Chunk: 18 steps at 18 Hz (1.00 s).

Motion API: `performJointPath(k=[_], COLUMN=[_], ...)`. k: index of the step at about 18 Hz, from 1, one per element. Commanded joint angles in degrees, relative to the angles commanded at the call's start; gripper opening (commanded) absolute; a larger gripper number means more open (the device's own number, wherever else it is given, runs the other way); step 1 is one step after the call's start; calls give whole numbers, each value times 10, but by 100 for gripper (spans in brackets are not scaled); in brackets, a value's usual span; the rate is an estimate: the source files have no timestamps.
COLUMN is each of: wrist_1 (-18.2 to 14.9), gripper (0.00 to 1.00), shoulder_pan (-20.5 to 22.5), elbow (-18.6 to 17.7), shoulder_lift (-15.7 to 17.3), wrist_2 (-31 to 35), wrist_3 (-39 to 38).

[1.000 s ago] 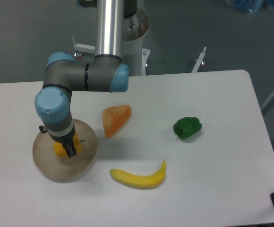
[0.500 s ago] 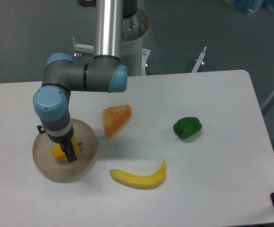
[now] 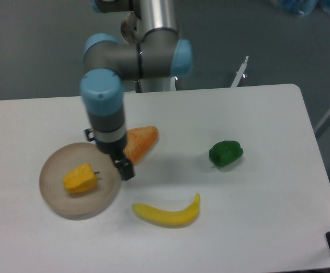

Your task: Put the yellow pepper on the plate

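Released since half a second ago, the yellow pepper (image 3: 79,179) is now left lying on its side inside the plate (image 3: 54,200), its short dark stem pointed right, while the gripper (image 3: 123,168) has been lifted away and shifted right, above the plate's right rim. Nothing is held between the fingers; how wide they are parted cannot be told from this angle. The pale-orange wedge (image 3: 139,143) is partly hidden behind the arm's wrist. The banana (image 3: 166,212) is seen just right of the plate, and the green pepper (image 3: 226,153) lies well apart on the white table (image 3: 267,227).
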Motion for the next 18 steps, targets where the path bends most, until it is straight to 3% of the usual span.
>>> performJointPath(k=[5,12,18], wrist_1=[-11,-1,0], gripper=[100,100,100], shoulder_pan=[61,133,152], elbow=[-4,-61,-63], shoulder_lift=[5,11,18], wrist_2=[14,27,24], wrist_3=[95,232,237])
